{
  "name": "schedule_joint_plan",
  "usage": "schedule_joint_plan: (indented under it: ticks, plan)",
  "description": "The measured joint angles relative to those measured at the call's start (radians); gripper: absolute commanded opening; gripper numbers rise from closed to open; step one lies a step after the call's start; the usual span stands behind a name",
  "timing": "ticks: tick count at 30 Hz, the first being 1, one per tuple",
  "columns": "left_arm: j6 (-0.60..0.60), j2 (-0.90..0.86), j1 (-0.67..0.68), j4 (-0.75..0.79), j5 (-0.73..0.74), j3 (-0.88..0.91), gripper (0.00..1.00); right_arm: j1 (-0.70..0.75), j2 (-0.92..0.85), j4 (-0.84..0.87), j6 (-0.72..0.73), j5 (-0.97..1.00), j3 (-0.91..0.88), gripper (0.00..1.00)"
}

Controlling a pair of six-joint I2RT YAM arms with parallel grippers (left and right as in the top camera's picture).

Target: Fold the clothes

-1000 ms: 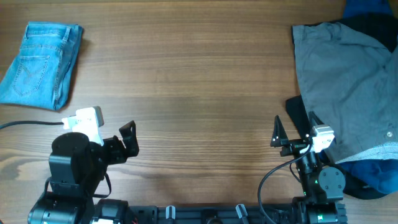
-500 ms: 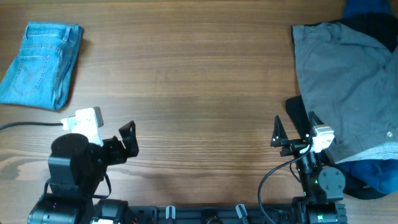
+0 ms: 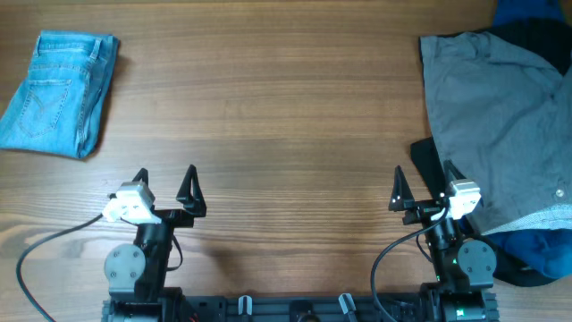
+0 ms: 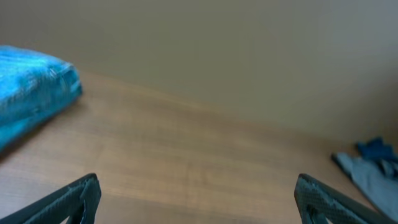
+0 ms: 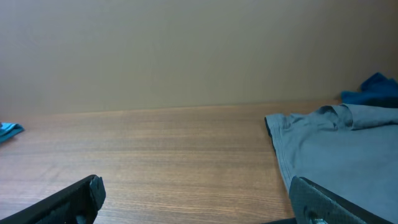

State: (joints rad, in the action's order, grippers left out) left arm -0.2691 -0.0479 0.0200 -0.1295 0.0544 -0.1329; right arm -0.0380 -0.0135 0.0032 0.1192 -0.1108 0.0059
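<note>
Jeans [image 3: 61, 94] lie at the far left of the table [image 3: 286, 116], folded into a compact light-blue bundle. A stitched back pocket faces up, and the bundle is turned a little askew to the table edge. From where I sit they look well apart from both arms. On my left wrist feed the same jeans [image 4: 31, 93] show as a blurred blue mass at the left edge. On the right wrist feed only a sliver of them [image 5: 9, 129] peeks in at the far left.

My left gripper [image 3: 165, 174] sits at the near left, high over the wood. Its two dark fingers are spread wide and pointing toward the far side, with nothing between them. The wrist feed confirms it: the left gripper [image 4: 196, 193] has one fingertip in each lower corner and bare table between. A black cable [image 3: 54, 241] loops off to the left of that arm.

My right gripper [image 3: 424, 174] is at the near right, likewise spread wide and holding nothing. Its right finger sits just at the edge of the grey garment [image 3: 500, 125], though I cannot tell from above whether they touch. In its own feed the right gripper [image 5: 196, 190] frames open wood, with the grey garment [image 5: 336, 149] spreading across the right side.

That grey garment covers most of the right of the table, rumpled. Dark navy cloth [image 3: 527, 13] shows beyond it at the far right corner, and more navy shows under its near edge.
</note>
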Motion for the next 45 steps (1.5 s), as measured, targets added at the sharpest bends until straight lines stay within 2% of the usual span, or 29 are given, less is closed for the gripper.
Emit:
schedule_joint_plan:
  ticks: [3, 6, 10, 45]
  plan:
    - [0.025, 0.032, -0.009, 0.118, 0.0, 0.047, 1.0, 0.0, 0.0, 0.0, 0.0, 0.0, 0.0, 1.0]
    - [0.074, 0.034, -0.01, 0.152, 0.0, 0.069, 1.0, 0.0, 0.0, 0.0, 0.0, 0.0, 0.0, 1.0]
    - [0.1, 0.035, -0.01, 0.059, 0.0, 0.118, 1.0, 0.0, 0.0, 0.0, 0.0, 0.0, 0.0, 1.0]
    - [0.107, 0.035, -0.009, 0.059, -0.001, 0.122, 1.0, 0.0, 0.0, 0.0, 0.0, 0.0, 0.0, 1.0]
